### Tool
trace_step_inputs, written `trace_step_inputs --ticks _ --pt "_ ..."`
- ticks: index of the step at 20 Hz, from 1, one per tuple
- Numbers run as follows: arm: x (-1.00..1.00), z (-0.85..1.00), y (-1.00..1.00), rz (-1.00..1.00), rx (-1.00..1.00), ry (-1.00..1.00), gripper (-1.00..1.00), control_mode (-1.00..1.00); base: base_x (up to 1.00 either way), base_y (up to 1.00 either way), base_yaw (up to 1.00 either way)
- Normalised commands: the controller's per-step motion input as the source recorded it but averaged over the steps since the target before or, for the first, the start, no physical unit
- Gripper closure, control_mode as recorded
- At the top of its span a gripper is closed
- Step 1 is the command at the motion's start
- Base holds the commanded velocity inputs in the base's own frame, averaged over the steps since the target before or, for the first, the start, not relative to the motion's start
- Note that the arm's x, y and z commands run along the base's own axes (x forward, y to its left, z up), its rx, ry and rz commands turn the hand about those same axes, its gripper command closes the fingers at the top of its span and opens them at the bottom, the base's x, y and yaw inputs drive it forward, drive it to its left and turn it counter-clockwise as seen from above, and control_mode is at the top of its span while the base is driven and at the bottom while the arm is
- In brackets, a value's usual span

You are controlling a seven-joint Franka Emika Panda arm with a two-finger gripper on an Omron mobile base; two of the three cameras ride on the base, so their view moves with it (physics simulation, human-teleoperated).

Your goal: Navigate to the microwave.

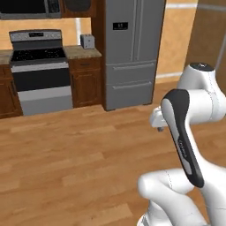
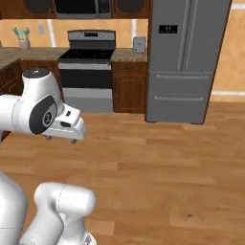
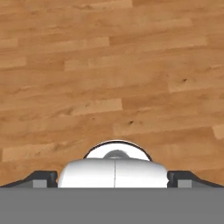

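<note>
- The microwave (image 1: 28, 9) sits at the very top left of the left base view, mounted above the stove (image 1: 40, 70). You only get its bottom strip: steel frame, dark glass door, and a black keypad patch at its right end.
- In the right base view the microwave (image 2: 82, 6) is at the top edge, a bit left of centre, again right over the stove (image 2: 87, 67). Same look, dark glass with a steel surround, top cut off by the frame.
- Dark-fronted wooden cabinets flank it on both sides along the top edge.
- A big steel fridge (image 1: 132, 48) stands right of the stove in the left base view, with a short wooden counter (image 1: 81, 53) between them carrying a small grey toaster (image 1: 87, 41).
- In the right base view a little potted plant (image 2: 22, 38) sits on the counter at upper left.
- The arm (image 1: 185, 132) is folded up in the lower right of the left base view, well back from the appliances, with a wide stretch of wooden floor (image 1: 66, 154) in between.
- The gripper (image 3: 113, 178) points straight down at the floor planks in the hand view. The two dark finger tips (image 3: 41, 178) sit far out at the bottom corners, so the jaws are spread wide with nothing between them.
</note>
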Motion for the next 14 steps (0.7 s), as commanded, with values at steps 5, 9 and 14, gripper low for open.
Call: trace_step_inputs --ticks 5,9,14 --pt "0.00 0.00 0.00 0.00 0.00 0.00 -1.00 1.00 0.73 0.61 0.05" --pt "0.00 0.00 0.00 0.00 0.00 0.00 -1.00 1.00 1.00 0.83 0.00" --pt "0.00 0.00 0.00 0.00 0.00 0.00 -1.00 1.00 1.00 0.90 -0.02"
